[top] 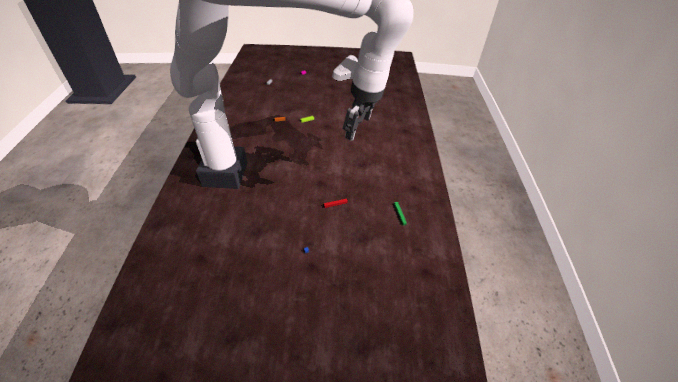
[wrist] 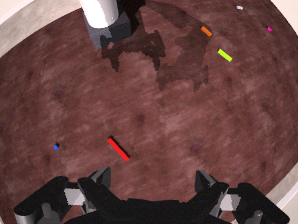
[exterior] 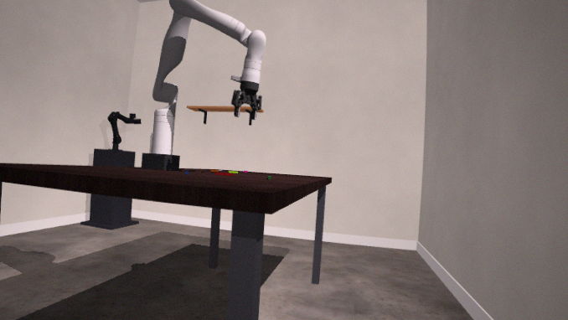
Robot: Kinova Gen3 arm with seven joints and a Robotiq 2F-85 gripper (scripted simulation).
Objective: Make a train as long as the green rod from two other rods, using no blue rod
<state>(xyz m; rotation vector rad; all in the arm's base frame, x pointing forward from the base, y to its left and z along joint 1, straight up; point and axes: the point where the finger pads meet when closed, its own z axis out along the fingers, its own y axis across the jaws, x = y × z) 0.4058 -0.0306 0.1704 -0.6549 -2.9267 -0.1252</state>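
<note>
Seven rods lie scattered and well apart on the table (top: 210,300), the pincer (top: 351,131) high above.
</note>
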